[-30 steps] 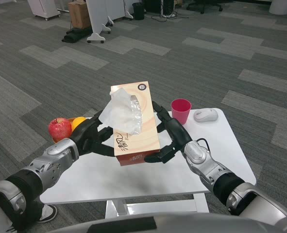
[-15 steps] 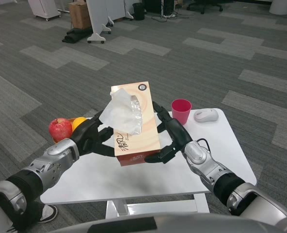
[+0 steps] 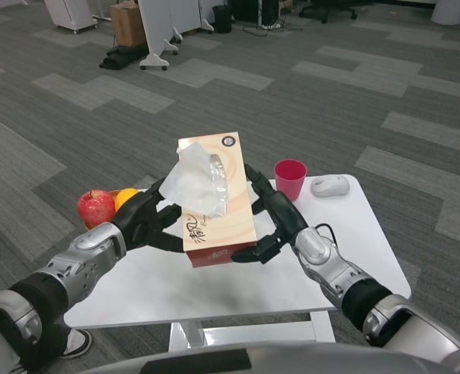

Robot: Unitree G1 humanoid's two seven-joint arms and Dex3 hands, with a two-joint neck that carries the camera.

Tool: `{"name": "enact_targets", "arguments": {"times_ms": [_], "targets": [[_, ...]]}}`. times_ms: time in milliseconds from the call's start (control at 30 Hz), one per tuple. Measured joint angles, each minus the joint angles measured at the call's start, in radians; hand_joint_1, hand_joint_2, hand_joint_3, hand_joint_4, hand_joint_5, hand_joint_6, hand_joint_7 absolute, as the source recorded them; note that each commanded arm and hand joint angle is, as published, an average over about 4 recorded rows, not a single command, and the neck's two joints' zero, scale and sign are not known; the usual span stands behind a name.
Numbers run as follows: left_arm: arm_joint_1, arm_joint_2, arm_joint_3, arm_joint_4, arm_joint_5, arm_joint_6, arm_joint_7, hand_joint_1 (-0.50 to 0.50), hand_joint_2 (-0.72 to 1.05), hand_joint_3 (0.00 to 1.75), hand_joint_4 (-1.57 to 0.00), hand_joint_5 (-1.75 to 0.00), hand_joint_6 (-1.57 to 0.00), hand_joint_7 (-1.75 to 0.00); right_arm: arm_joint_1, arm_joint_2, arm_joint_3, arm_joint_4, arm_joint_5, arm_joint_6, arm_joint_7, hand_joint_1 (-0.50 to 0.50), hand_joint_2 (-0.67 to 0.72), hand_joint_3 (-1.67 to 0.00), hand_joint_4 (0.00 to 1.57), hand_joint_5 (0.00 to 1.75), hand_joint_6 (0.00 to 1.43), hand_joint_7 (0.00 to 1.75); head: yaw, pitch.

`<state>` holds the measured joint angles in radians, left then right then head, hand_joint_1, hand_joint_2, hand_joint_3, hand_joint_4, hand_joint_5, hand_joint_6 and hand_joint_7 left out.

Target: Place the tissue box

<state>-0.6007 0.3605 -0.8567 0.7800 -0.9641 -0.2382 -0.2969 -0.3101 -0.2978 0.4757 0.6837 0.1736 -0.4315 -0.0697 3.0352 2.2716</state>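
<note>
1. Gripping tissue box (image 3: 218, 204) between left hand (image 3: 145, 218) and right hand (image 3: 274, 218), one on each long side.
2. Hovering above tabletop (image 3: 346, 226), long axis running away from robot, red cup (image 3: 289, 178) just beyond-right.

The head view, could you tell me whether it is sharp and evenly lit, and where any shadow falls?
Head view: lighting is soft and even, with no glare; the orange cardboard tissue box, held between the black left hand and black right hand, is sharp, its lettering legible; a faint diffuse shadow lies on the white table beneath it; the far floor shows no marked blur.
</note>
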Motion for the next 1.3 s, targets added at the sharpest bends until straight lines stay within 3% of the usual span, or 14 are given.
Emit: {"name": "enact_targets", "arguments": {"times_ms": [700, 1300], "targets": [[-0.002, -0.050, -0.029, 0.129, 0.009, -0.004, -0.021, 0.50, 0.96, 0.09, 0.00, 0.00, 0.00, 0.00, 0.000, 0.039, 0.001, 0.102, -0.002, -0.001, 0.018, 0.38, -0.10, -0.79, 0.00, 1.75, 0.00, 0.00, -0.003, -0.007], [-0.029, -0.111, -0.101, 0.275, 0.008, -0.009, -0.029, 0.50, 0.96, 0.09, 0.00, 0.00, 0.00, 0.00, -0.012, 0.070, 0.046, 0.294, -0.003, -0.016, 0.038, 0.38, -0.10, -0.79, 0.00, 1.75, 0.00, 0.00, -0.005, -0.014]]}}
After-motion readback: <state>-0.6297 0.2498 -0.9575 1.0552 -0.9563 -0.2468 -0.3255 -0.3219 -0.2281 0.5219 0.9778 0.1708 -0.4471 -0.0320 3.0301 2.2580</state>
